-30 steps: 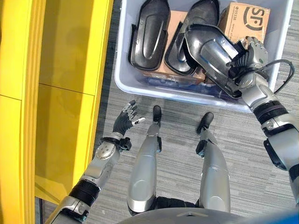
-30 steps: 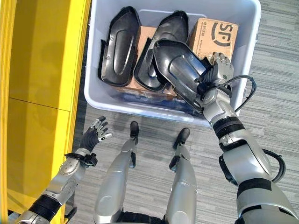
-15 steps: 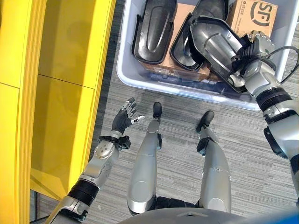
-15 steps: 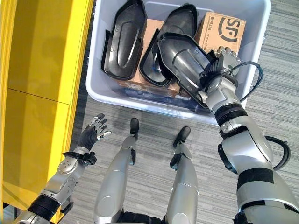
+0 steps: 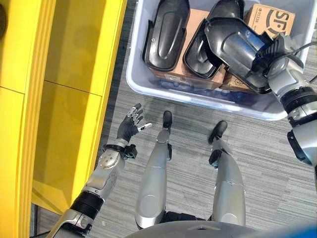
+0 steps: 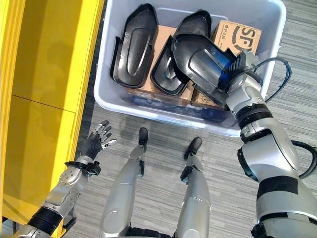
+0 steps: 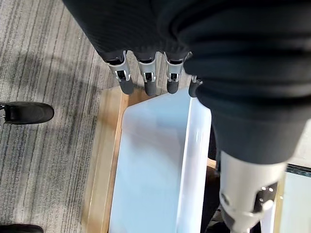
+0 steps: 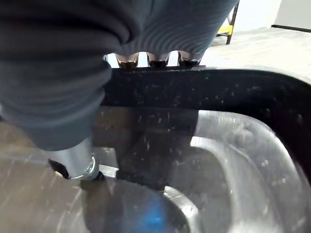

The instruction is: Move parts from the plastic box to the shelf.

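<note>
Right robot hand point(image 6: 241, 79) pinches black part point(image 6: 200, 67) above plastic box point(image 6: 277, 29), beside cardboard carton point(image 6: 237, 37).

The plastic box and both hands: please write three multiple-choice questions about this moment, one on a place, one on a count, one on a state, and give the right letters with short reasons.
1. Where is the yellow shelf?
A. on the robot's left
B. on its right
C. behind the plastic box

2. How many black parts lie in the box, apart from the held part?
A. none
B. two
C. five

3. What is the right hand doing?
A. hanging open
B. gripping the held part's rim
C. pressing a cardboard box

Answers: 1 A, the shelf fills the views' left side. 2 B, two parts rest side by side. 3 B, the right wrist view shows fingers hooked over the rim; the left hand is open over the floor.
</note>
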